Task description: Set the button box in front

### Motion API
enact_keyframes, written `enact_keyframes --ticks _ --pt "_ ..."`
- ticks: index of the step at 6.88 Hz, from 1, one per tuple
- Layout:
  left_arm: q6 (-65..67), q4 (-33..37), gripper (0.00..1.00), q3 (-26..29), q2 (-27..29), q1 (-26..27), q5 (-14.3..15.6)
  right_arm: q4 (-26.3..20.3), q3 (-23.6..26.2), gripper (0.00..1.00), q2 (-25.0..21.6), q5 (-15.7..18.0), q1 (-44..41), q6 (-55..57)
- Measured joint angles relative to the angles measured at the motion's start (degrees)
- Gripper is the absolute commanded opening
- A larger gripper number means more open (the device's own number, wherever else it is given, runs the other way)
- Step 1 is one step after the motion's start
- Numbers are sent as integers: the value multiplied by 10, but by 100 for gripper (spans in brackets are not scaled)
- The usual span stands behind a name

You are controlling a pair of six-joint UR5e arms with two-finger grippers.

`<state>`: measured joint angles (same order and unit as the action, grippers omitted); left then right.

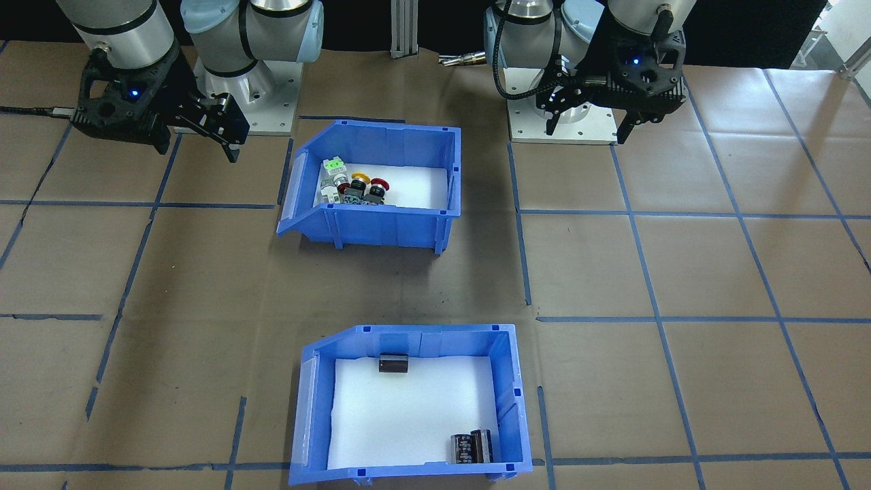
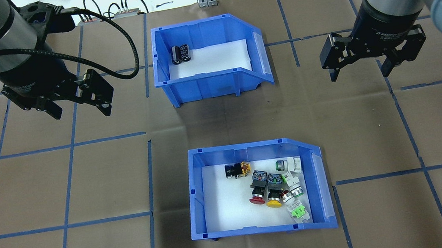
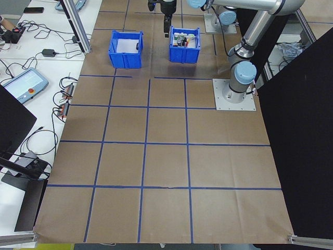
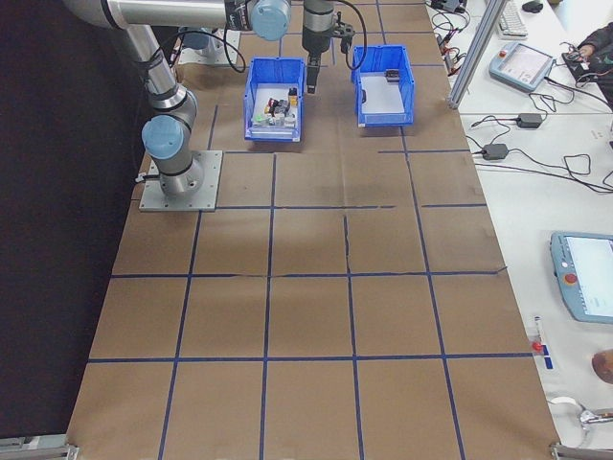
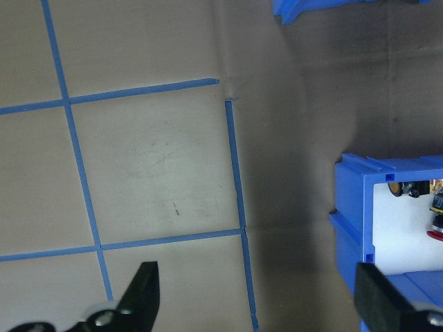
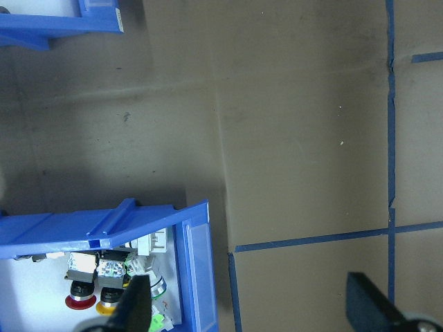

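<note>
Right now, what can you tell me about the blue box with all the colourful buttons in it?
The button box is a blue plastic bin with a white foam floor and one sloped, open end. It sits flat on the brown table, nearer the robot than the other bin. Inside, red, yellow, green, white and black buttons lie bunched toward the sloped end. Neither pincer touches it.

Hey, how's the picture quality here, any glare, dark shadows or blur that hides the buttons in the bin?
Overhead exterior: even light, the button box sharp, each switch distinct. Exterior front-facing: bright sheen on the table at upper right, away from the bins. Right wrist-mounted: a soft shadow beside the box, buttons slightly soft. Side views: the buttons too small to make out.
</note>
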<state>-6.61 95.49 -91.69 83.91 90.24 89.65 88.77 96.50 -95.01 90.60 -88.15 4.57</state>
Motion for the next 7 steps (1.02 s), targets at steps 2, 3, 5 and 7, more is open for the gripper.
enact_keyframes --ticks 2,3,5,7 --pt "1 -2 100 -3 -1 0 0 0 0 100 0 0 0 0" --pt "2 -4 100 -8 -1 0 -2 0 0 100 -1 0 0 0" --pt "4 -7 100 -14 0 0 -5 0 0 100 -1 0 0 0" --pt "4 -8 100 -15 1 0 -4 0 0 100 -1 1 0 0"
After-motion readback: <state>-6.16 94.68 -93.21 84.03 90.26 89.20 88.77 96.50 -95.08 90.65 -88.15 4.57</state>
